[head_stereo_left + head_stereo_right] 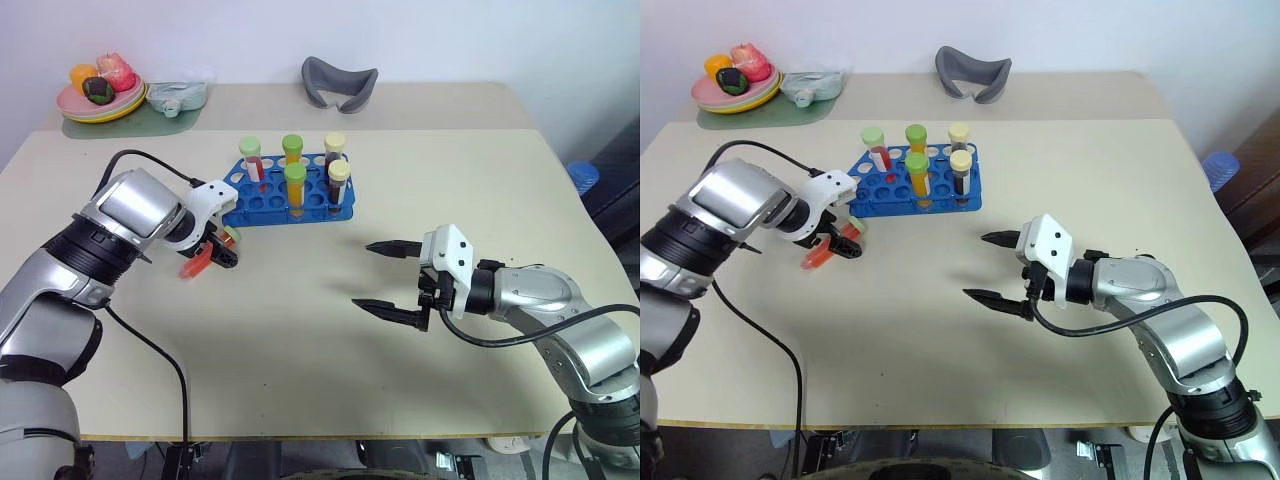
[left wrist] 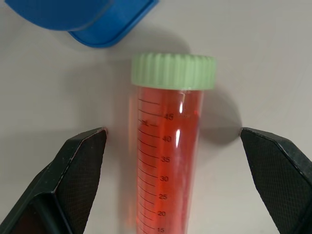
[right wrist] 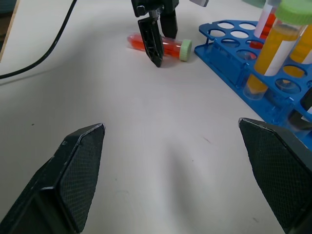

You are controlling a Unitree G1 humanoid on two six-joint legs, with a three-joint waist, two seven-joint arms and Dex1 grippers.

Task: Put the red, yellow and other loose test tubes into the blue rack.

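The red tube [image 1: 200, 258] lies flat on the desk [image 1: 300, 350] at left of centre in the head views, its pale green cap [image 2: 173, 71] toward the blue rack [image 1: 285, 200], just short of the rack's near-left corner. The left tool [image 1: 213, 252] stands over the tube with its fingers [image 2: 78, 165] apart, one on each side; in the left wrist view bare desk shows between each pad and the tube, so nothing is clamped.

The rack sits above centre and holds five capped tubes upright, with many holes free along its near row and left end.

The right tool [image 1: 385, 278], right of centre, hangs over bare desk with its fingers spread wide, well apart from rack and tube. A broad open stretch of desk runs between the two tools down to the near edge. At the far edge lie a plate of fruit [image 1: 100, 92] at upper left and a grey curved object [image 1: 338, 82] at top centre.
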